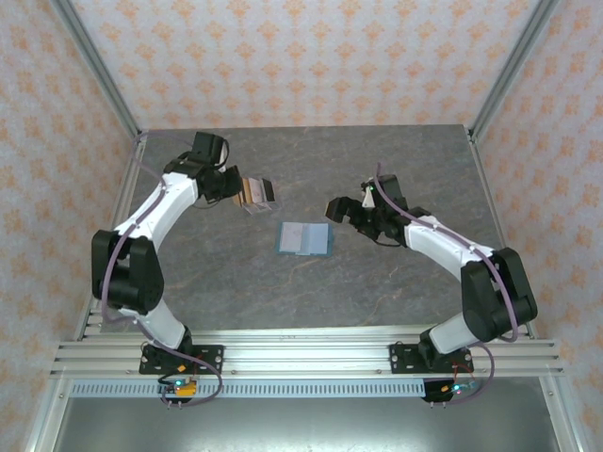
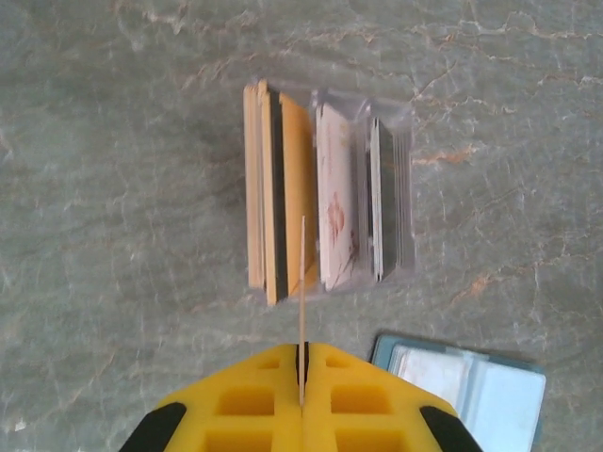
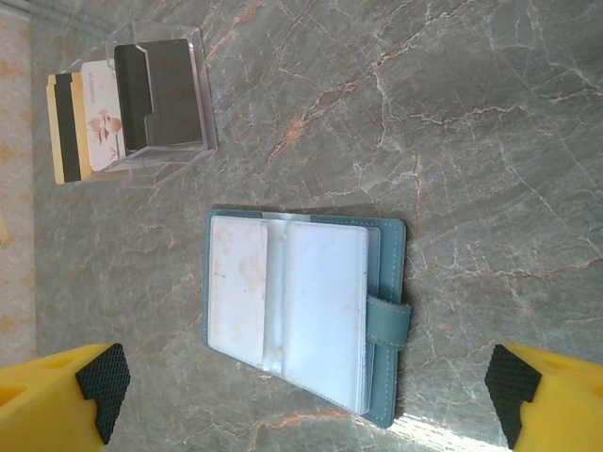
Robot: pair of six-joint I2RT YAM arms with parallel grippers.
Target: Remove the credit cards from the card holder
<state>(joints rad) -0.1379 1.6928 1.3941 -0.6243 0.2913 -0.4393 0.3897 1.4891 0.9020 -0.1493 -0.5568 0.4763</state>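
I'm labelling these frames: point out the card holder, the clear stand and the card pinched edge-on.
card holder [image 3: 325,306], right wrist view, on its clear inner sleeve.
clear stand [image 2: 404,193], left wrist view, on its right side wall.
held card [image 2: 302,282], left wrist view, on its thin edge.

The top camera looks down from above and behind the arm bases [image 1: 184,358] over the whole surface [image 1: 377,292]. Both wrist cameras hang close above it (facing down), sharing the wallet [image 3: 301,311] and clear card stand [image 3: 160,104].

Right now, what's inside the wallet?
The wallet lies open: clear sleeves, one over a pale card, the other plain white, maybe empty. Anything beneath the sleeves is covered.
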